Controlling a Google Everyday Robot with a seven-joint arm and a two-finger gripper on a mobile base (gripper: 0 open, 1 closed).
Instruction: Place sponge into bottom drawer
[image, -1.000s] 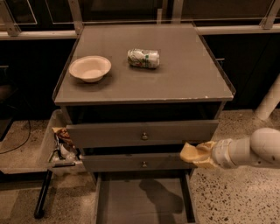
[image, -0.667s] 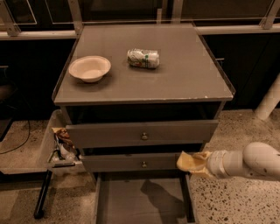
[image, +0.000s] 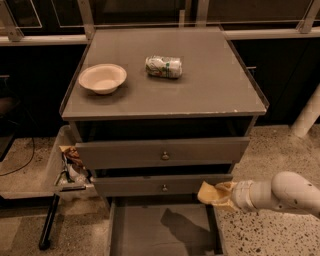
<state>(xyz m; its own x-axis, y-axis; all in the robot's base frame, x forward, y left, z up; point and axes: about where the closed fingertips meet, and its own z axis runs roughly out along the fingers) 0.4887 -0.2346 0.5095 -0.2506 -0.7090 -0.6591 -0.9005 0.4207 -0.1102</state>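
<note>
The bottom drawer of the grey cabinet is pulled open at the lower edge of the camera view, and its flat floor shows. My gripper reaches in from the right on a white arm. It hangs just above the drawer's right side, in front of the middle drawer front. It is shut on the pale yellow sponge, which sticks out to the left of the fingers. The sponge is above the drawer's right rim, not touching the floor. The arm casts a shadow on the drawer floor.
A cream bowl and a crushed can lie on the cabinet top. Two drawer fronts with round knobs stand slightly open above. A bin with trash stands at the cabinet's left. A white post stands at the right.
My gripper with the sponge has moved down and a little left, from beside the cabinet's right edge to over the right side of the open bottom drawer.
</note>
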